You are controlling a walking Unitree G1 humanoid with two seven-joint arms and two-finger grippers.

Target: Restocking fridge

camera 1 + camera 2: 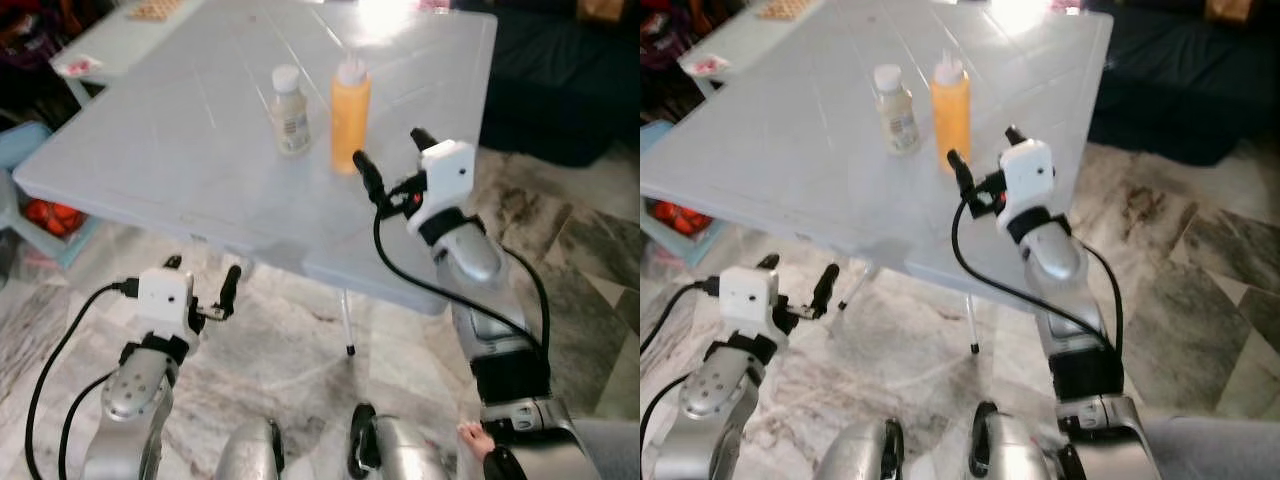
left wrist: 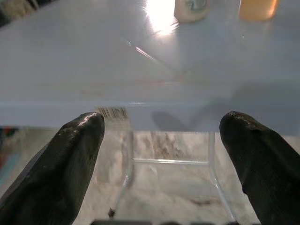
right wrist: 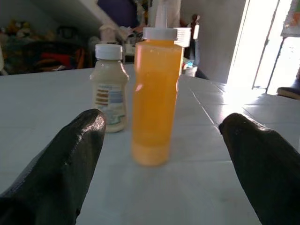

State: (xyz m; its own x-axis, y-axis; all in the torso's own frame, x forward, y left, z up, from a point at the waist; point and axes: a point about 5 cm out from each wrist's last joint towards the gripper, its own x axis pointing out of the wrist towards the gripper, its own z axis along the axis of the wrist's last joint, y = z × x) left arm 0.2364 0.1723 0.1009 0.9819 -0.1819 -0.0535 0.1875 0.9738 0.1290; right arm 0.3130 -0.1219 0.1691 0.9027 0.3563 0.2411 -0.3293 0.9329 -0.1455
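Orange bottle (image 1: 350,112) stood upper centre on the pale desk (image 1: 170,150), small beige bottle (image 1: 289,108) just beside it, label too blurred to read. Right tool (image 1: 392,152) spread wide near the orange bottle, empty. Left tool (image 1: 203,281) wide, lower left below the desk edge; its wrist view cut off both bottles' tops.

Daylight glares white off the far tabletop (image 1: 400,20); the wrist views are soft, and the doorway (image 3: 262,42) is blown out.
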